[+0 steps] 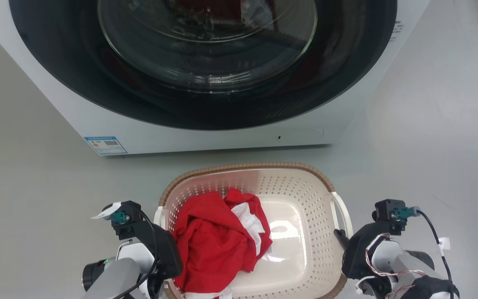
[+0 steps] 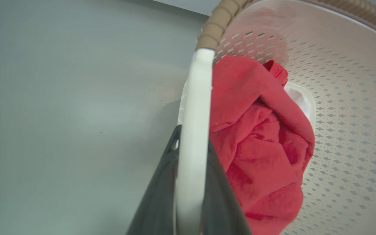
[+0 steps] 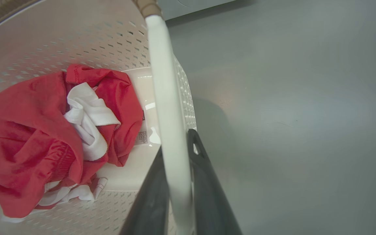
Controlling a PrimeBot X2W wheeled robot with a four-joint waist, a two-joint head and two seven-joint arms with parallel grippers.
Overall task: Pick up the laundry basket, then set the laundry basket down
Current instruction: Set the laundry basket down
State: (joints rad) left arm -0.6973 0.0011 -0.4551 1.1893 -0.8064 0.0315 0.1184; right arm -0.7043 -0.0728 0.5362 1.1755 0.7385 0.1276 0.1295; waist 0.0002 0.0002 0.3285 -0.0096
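Two tools, one handle each: my left tool [image 2: 193, 137] is clamped on the laundry basket's [image 1: 243, 167] left handle [image 2: 196, 85] and my right tool [image 3: 176, 143] on the right handle [image 3: 162, 75], so that a lift should keep it level. It lies just in front of the washer [image 1: 160, 133], red clothes [image 1: 214, 241] inside.

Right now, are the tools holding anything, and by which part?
Yes, both. The left tool clamps the left white side handle of the cream perforated plastic laundry basket; the right tool clamps its right white side handle.
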